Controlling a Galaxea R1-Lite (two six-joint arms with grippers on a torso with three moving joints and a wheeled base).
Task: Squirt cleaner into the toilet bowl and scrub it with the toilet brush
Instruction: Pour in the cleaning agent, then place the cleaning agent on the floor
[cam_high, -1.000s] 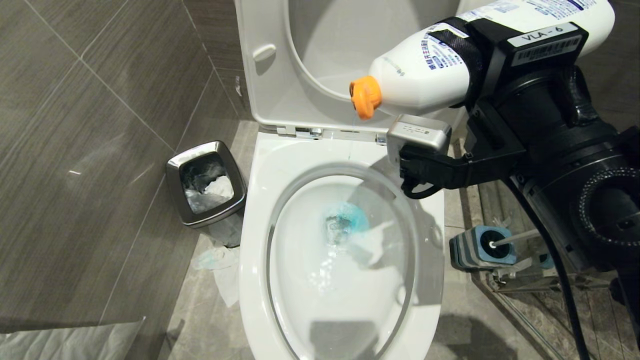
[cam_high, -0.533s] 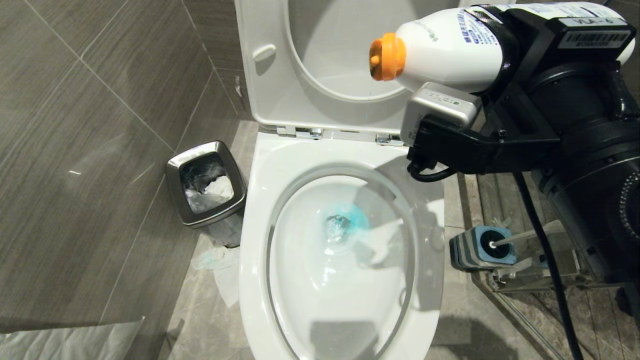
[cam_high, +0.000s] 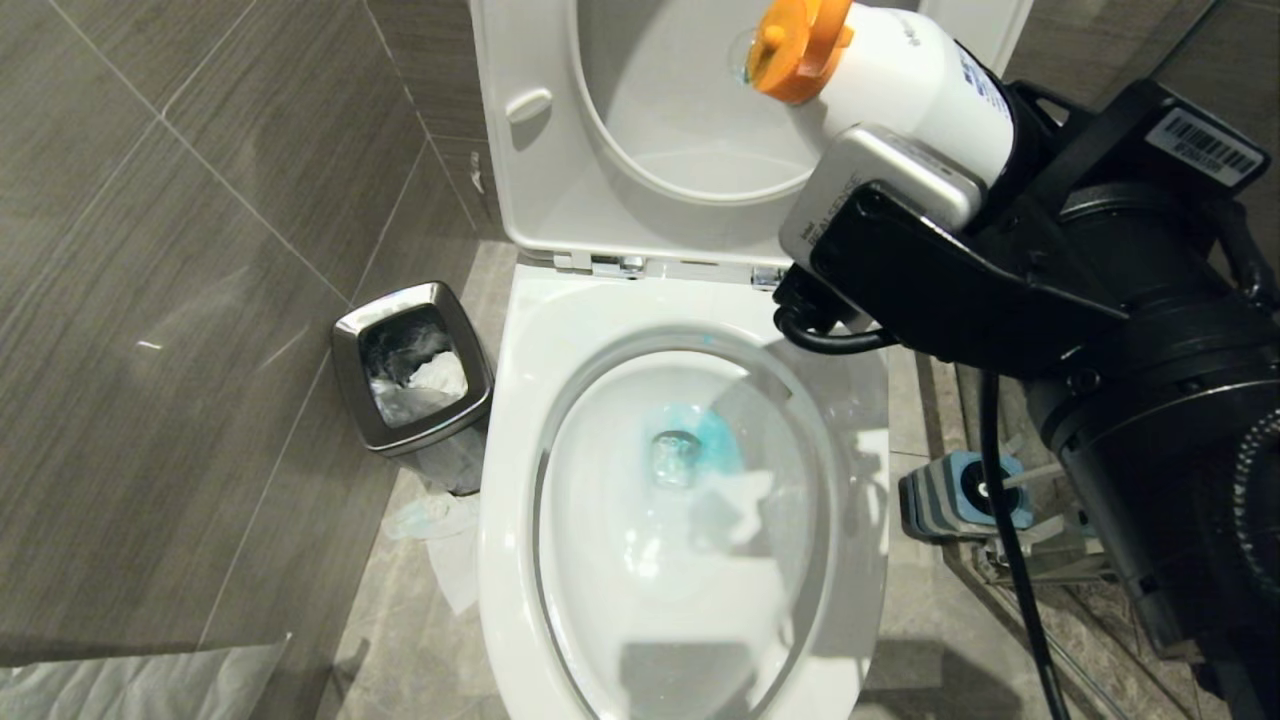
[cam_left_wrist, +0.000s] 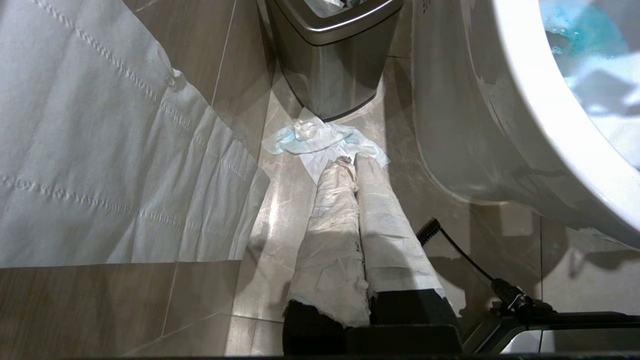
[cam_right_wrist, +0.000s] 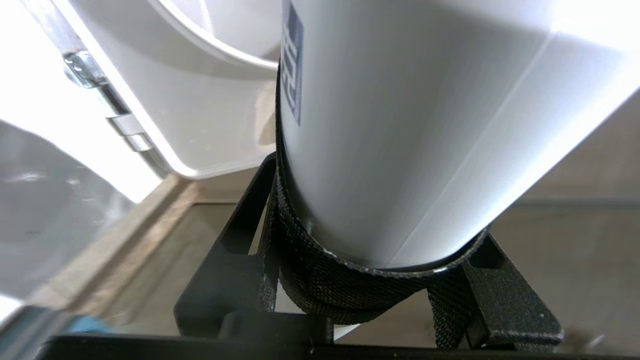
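Cleaner (cam_high: 900, 75): clamped in my right claw (cam_right_wrist: 370, 280), black pads around its lower body, orange cap tilted up before the raised lid, above the bowl (cam_high: 520, 420). Teal liquid pools in the basin. Brush (cam_high: 975, 490): in its holder, right of the bowl. Left claw (cam_left_wrist: 357, 165): closed, low by the bin (cam_left_wrist: 335, 65).

The cleaner (cam_high: 900, 85) is a white bottle with an orange cap, tipped up high by the raised lid. The toilet bowl (cam_high: 530, 560) is white and open, with blue water inside. The toilet brush (cam_high: 1030, 476) stands in its blue holder by the bowl's right side.
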